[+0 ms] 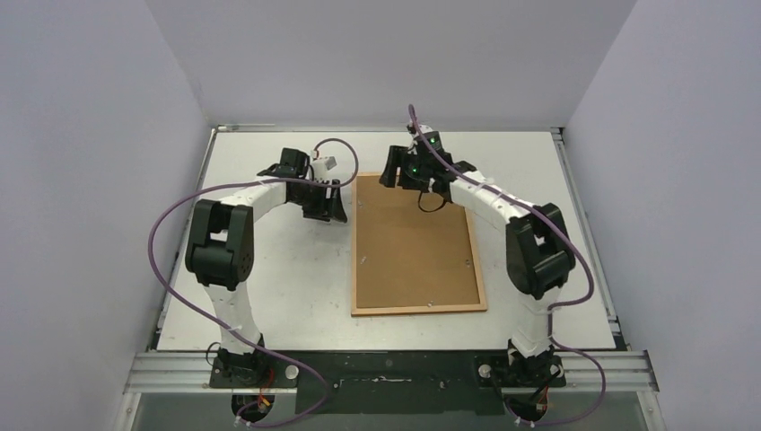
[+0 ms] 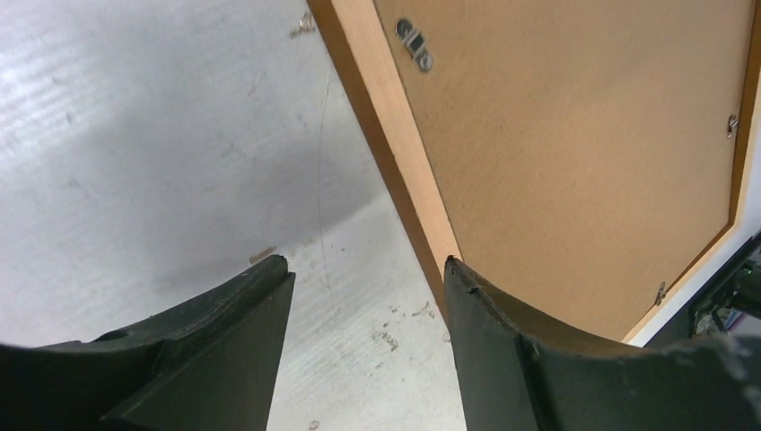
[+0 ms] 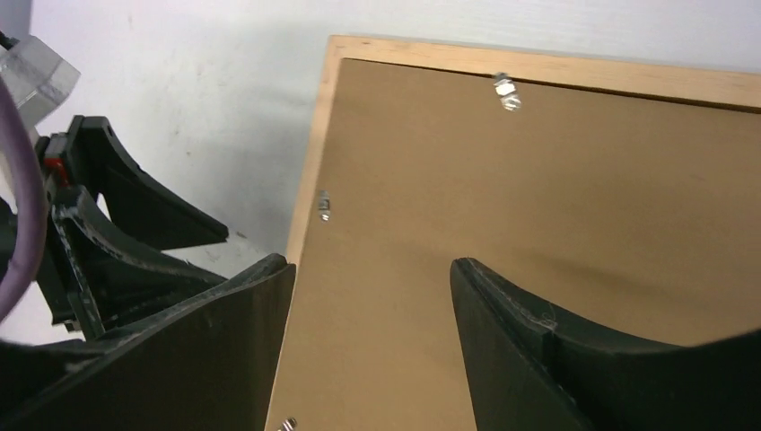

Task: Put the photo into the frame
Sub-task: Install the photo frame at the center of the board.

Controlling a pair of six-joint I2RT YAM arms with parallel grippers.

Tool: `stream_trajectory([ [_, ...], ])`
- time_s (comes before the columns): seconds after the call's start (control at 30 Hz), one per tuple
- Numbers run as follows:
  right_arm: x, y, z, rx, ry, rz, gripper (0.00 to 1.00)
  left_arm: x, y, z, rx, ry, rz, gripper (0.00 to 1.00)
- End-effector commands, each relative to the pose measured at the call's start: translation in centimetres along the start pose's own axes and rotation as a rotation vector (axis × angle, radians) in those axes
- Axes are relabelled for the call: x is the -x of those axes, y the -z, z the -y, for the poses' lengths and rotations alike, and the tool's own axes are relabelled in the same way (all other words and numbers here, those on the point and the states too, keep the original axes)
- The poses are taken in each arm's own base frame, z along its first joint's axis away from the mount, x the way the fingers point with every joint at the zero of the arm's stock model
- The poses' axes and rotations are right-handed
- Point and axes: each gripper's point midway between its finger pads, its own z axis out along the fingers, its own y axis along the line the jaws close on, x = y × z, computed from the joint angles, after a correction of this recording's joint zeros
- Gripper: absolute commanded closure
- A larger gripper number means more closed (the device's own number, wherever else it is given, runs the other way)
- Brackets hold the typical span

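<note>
Brown backing sheet [image 1: 415,242], seemingly flush, inside frame [image 1: 418,309]

Frame [image 1: 418,308] face down, front hidden beneath backing [image 1: 415,242]. Wrist views cut it off; clips [image 2: 415,43] barely resolvable from above.

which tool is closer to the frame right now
Left. The right tool hangs high over the frame's back at its far edge; the left tool hangs over the table, just off the frame's left edge.
</note>
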Motion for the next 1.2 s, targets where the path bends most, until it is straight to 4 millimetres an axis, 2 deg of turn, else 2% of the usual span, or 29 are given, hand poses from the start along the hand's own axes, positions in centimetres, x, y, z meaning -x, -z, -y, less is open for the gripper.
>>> stream_trajectory([
  [0.0,3.6,6.4,3.9,-0.203,0.021,0.157,0.34,2.2,-0.2,1.5,-0.041,-0.033,0.036,0.40],
  [0.17,3.7,11.5,10.5,-0.410,-0.084,0.246,0.19,0.5,-2.1,2.2,-0.049,-0.035,-0.003,0.44],
  [0.3,1.9,12.9,14.2,-0.475,-0.150,0.230,0.08,-1.0,-2.3,2.6,-0.081,-0.024,-0.031,0.52],
  [0.37,1.2,12.6,15.4,-0.475,-0.171,0.213,0.02,-1.9,-1.7,3.0,-0.104,-0.049,-0.032,0.53],
  [0.43,0.9,11.9,16.3,-0.449,-0.195,0.196,0.00,-2.8,-1.4,3.3,-0.127,-0.081,-0.040,0.53],
  [0.5,0.7,10.9,17.0,-0.405,-0.228,0.179,0.05,-3.6,-1.0,3.5,-0.147,-0.115,-0.045,0.54],
  [0.63,0.2,9.0,18.2,-0.345,-0.289,0.140,0.08,-4.7,-0.5,3.4,-0.158,-0.225,-0.036,0.58],
  [0.73,-0.3,7.7,18.0,-0.290,-0.312,0.111,0.08,-5.4,-0.2,3.6,-0.180,-0.247,-0.047,0.58],
  [0.8,-0.5,7.5,17.3,-0.274,-0.308,0.105,0.08,-5.5,0.1,3.9,-0.198,-0.251,-0.045,0.59],
  [0.93,0.4,10.6,15.1,-0.284,-0.273,0.178,0.05,-5.5,1.3,4.7,-0.240,-0.266,-0.036,0.60],
  [1.03,-1.7,13.5,13.6,-0.304,-0.306,0.187,0.02,-6.1,1.7,5.0,-0.253,-0.295,-0.039,0.60],
  [1.17,-6.5,16.8,9.0,-0.289,-0.296,0.158,0.06,-6.8,1.4,4.7,-0.252,-0.287,-0.052,0.60],
])
